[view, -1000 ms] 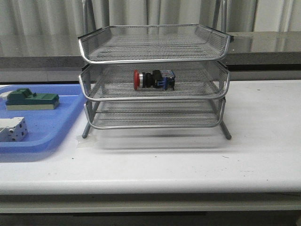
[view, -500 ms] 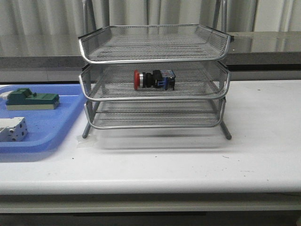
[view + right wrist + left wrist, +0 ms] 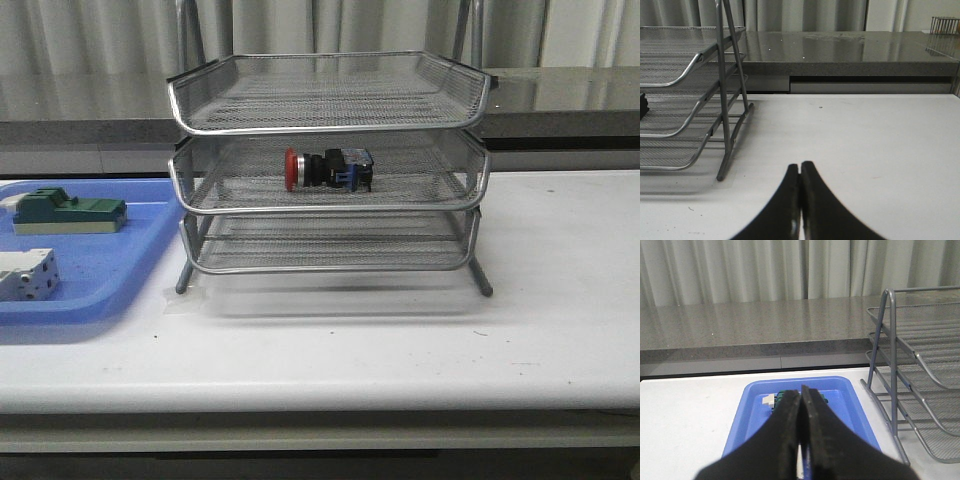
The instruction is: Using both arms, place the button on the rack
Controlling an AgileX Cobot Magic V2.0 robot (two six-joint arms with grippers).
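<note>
Nothing shifted since the earlier front pictures: same places for all things.

Button [image 3: 326,169] lying on its side in the middle tier of the rack [image 3: 328,130], roughly centred across the tray, red cap toward the robot's left, black body next, blue rear block toward the right. Seen openly above the tier's front rim. Only a dark edge of it visible in the right wrist view, at the picture's border.

Rack standing on the white bench [image 3: 400,340], three mesh tiers stacked, top and bottom tiers holding nothing visible. Upright side frame and feet clear in both wrist views.

Just beside the rack on the robot's left, flat blue tray [image 3: 110,265] on the bench, carrying a green block [image 3: 68,212] farther back and a white-grey block [image 3: 27,274] nearer the front, the two apart from each other.

Neither arm visible from the front camera. Left tool [image 3: 801,402] pinched fully together, fingers touching, holding nothing, hanging above the blue tray with the green block partly hidden behind its tips. Right tool [image 3: 800,175] likewise closed tight and holding nothing, above bare bench, to the right of the rack's foot and apart from it.
</note>
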